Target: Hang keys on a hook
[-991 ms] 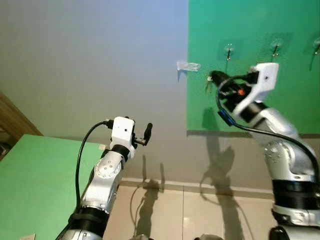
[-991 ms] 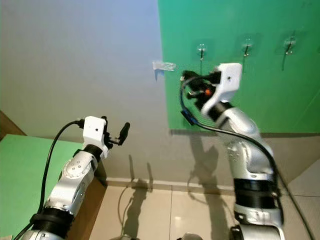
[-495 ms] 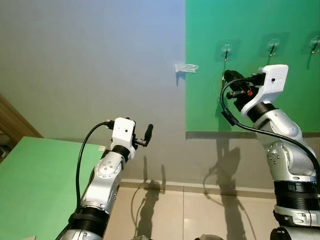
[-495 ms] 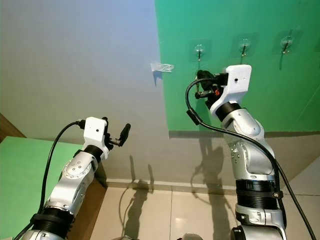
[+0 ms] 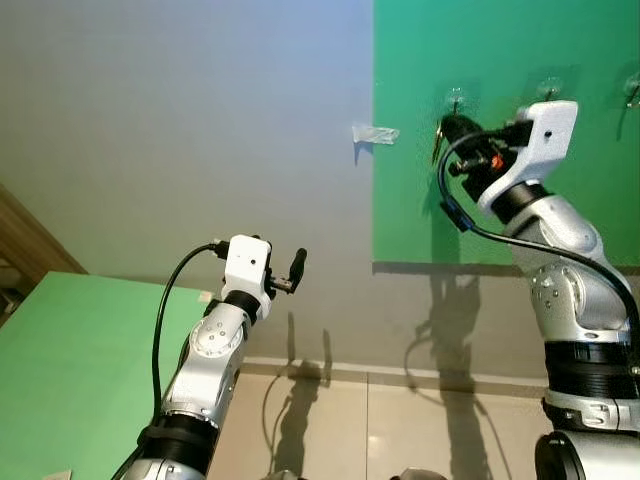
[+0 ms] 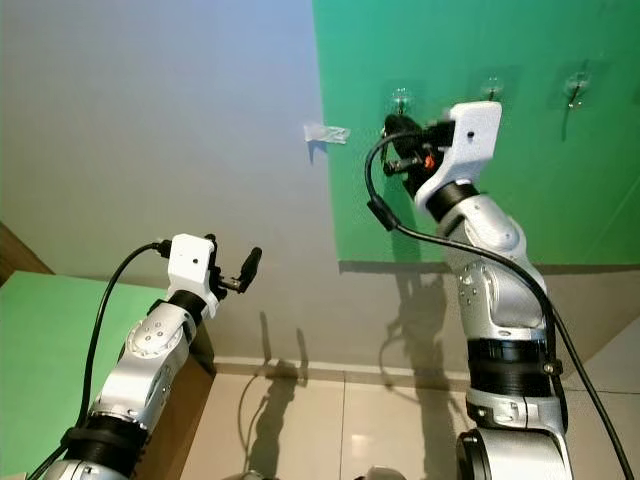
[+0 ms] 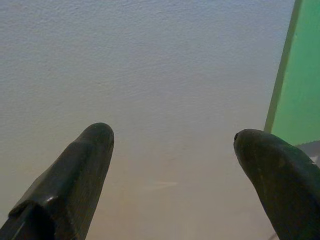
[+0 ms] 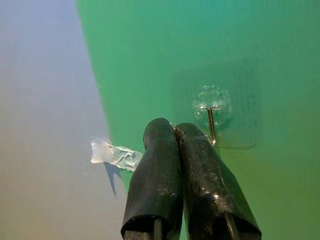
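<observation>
— Where are the keys?

— Something small and dark hangs under the right gripper [image 5: 447, 128] at the green panel [image 5: 500, 60], too small to name. The wrist view shows the two black fingers [image 8: 160, 145] pressed together, tips just beside the clear hook [image 8: 211, 107] with its metal prong.

— Is anything pinched between them?

— Nothing visible from the wrist camera (the contact line is tight).

— And around it?

— Two more hooks [image 5: 549, 90] line the panel to the robot's right; a scrap of clear tape [image 5: 375, 134] clings to the grey wall [image 5: 180, 120]. The left gripper [image 7: 172, 145] hangs well apart, fingers spread wide, holding nothing, facing bare wall.
</observation>
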Controlling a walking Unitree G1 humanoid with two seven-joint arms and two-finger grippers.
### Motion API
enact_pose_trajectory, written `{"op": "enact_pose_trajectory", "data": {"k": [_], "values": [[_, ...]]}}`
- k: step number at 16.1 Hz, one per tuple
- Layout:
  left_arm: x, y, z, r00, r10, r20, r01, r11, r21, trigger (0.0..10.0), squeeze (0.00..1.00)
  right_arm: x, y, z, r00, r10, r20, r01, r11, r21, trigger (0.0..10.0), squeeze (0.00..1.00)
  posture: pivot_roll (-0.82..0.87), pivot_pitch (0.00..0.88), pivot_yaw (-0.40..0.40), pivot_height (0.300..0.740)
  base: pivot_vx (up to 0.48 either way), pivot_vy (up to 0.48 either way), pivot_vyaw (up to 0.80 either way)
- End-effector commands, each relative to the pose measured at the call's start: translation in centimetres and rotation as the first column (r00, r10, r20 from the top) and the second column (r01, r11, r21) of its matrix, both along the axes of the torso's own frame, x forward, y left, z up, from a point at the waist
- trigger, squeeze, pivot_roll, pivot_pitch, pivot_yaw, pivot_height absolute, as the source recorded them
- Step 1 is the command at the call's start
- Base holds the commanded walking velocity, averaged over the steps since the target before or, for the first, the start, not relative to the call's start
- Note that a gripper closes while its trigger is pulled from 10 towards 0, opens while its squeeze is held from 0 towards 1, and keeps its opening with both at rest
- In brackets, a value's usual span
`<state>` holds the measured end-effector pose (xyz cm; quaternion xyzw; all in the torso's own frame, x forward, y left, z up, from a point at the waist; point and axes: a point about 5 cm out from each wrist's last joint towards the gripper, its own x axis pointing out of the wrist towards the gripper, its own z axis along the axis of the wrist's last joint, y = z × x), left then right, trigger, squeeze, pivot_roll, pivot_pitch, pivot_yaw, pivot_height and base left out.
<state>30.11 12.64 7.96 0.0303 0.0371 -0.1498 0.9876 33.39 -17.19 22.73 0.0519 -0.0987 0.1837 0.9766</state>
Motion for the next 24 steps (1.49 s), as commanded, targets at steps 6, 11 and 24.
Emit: {"op": "enact_pose_trajectory", "data": {"k": [6, 11, 24], "values": [[-0.2, 0.5, -0.1, 1.000, 0.008, -0.001, -0.008, 1.000, 0.015, 10.0, 0.00, 0.6, -0.1, -0.6, 0.999, -0.018, -0.030, 0.020, 0.997, 0.071, 0.0, 0.00, -0.23, 0.000, 0.129, 0.740, 0.000, 0.000, 0.00], [-0.2, 0.4, -0.1, 1.000, -0.001, -0.003, 0.001, 1.000, 0.019, 10.0, 0.00, 0.5, -0.8, -0.7, 0.998, -0.044, -0.042, 0.048, 0.993, 0.109, 0.0, 0.00, -0.24, 0.000, 0.134, 0.740, 0.000, 0.000, 0.00], [-0.2, 0.2, -0.1, 1.000, -0.001, -0.005, 0.001, 1.000, 0.011, 10.0, 0.00, 0.6, -0.6, -0.3, 0.999, -0.022, -0.046, 0.029, 0.987, 0.160, 0.0, 0.00, -0.24, 0.000, 0.128, 0.740, 0.000, 0.000, 0.00]]}}
